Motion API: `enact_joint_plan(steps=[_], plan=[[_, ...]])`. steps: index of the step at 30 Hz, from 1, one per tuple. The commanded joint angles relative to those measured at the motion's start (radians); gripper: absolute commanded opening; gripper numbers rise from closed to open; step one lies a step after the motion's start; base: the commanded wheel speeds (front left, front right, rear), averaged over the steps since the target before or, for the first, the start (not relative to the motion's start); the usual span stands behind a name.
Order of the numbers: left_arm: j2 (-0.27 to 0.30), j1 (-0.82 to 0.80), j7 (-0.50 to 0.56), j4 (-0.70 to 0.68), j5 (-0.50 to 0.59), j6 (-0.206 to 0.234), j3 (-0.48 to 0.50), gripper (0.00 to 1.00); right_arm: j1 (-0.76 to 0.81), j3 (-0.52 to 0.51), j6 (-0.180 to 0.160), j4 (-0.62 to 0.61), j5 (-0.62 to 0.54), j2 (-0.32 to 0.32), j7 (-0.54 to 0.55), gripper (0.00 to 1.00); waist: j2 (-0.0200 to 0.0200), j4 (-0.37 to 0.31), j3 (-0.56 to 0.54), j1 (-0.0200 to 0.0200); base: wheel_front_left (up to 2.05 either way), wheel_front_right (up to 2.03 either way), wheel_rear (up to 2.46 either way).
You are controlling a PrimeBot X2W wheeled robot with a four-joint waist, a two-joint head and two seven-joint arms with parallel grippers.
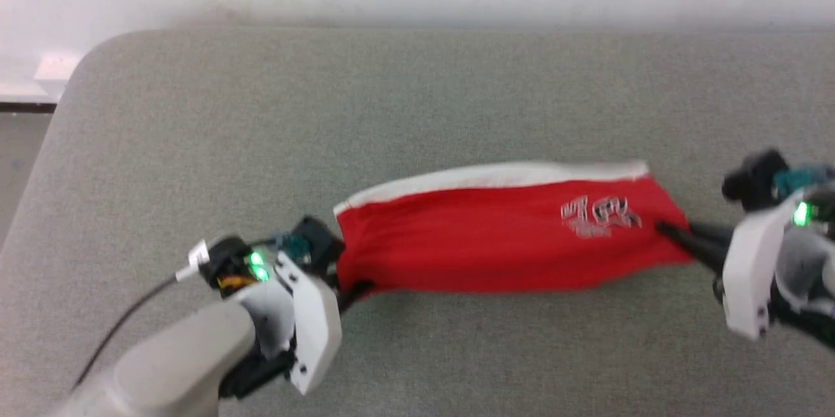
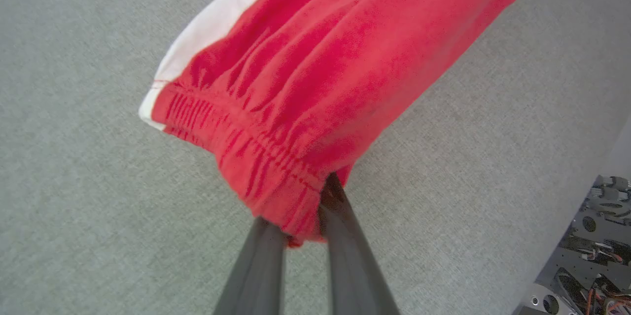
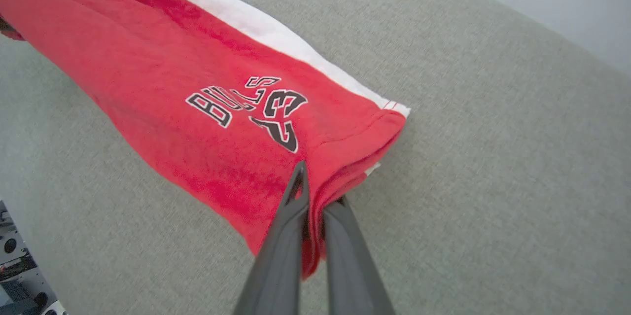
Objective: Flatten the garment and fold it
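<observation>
With my left pincer (image 2: 315, 216) pinching its waistband (image 2: 236, 127) and my right pincer (image 3: 320, 192) its leg hem (image 3: 355, 137), the soft, light garment (image 1: 483, 241) hangs stretched, apparently just above the counter (image 1: 417, 91); stitched edges should grip best.

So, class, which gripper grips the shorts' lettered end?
The right gripper: its end of the shorts bears the lettering; the left gripper pinches the plain gathered waistband.
</observation>
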Motion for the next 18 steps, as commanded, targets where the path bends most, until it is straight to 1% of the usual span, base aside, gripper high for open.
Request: enact_joint_plan(steps=[1, 3, 5, 12, 13, 14, 15, 16, 18], plan=[[0.011, 0.036, -0.009, -0.02, -0.007, 0.018, -0.007, 0.0, 0.051, -0.001, -0.001, -0.023, 0.009, -0.015, -0.011, 0.0, -0.0001, -0.005, -0.02, 0.0001, 0.0, 0.0, 0.0], [0.012, 0.074, -0.012, -0.045, -0.01, 0.034, -0.02, 0.0, 0.117, -0.001, -0.001, -0.056, 0.012, -0.035, -0.016, 0.0, -0.0001, -0.007, -0.024, 0.0001, 0.0, 0.0, 0.0], [0.006, 0.111, -0.012, -0.055, -0.025, 0.044, -0.03, 0.0, 0.182, -0.003, -0.001, -0.072, 0.019, -0.041, -0.016, 0.0, -0.0001, -0.009, -0.026, 0.0001, 0.0, 0.0, 0.0], [-0.001, 0.184, -0.01, -0.023, -0.022, 0.073, -0.062, 0.0, 0.339, -0.035, -0.001, -0.039, 0.013, -0.01, -0.014, 0.0, -0.0001, -0.008, -0.037, 0.0001, 0.0, 0.0, 0.0], [-0.002, 0.191, -0.023, -0.02, -0.018, 0.081, -0.06, 0.31, 0.354, -0.042, -0.001, -0.038, 0.012, -0.006, -0.011, 0.0, -0.0001, -0.007, -0.043, 0.0001, 0.0, 0.0, 0.0], [-0.004, 0.2, -0.044, -0.021, -0.021, 0.094, -0.051, 1.0, 0.365, -0.051, -0.001, -0.036, 0.009, -0.004, -0.009, 0.0, -0.0001, -0.007, -0.05, 0.0001, 0.0, 0.0, 0.0], [-0.004, 0.209, -0.063, -0.026, -0.024, 0.103, -0.043, 1.0, 0.373, -0.065, -0.001, -0.034, 0.007, -0.005, -0.006, 0.11, -0.0001, -0.006, -0.059, 0.0001, 0.0, 0.0, 0.0], [-0.002, 0.217, -0.081, -0.034, -0.023, 0.114, -0.037, 1.0, 0.379, -0.08, -0.001, -0.037, 0.001, -0.007, -0.003, 1.0, -0.0001, -0.006, -0.07, 0.0001, 0.0, 0.0, 0.0], [0.011, 0.233, -0.129, -0.055, -0.008, 0.147, -0.022, 1.0, 0.389, -0.117, -0.001, -0.054, -0.005, -0.021, 0.002, 1.0, -0.0001, -0.006, -0.091, 0.0001, 0.0, 0.0, 0.0]])
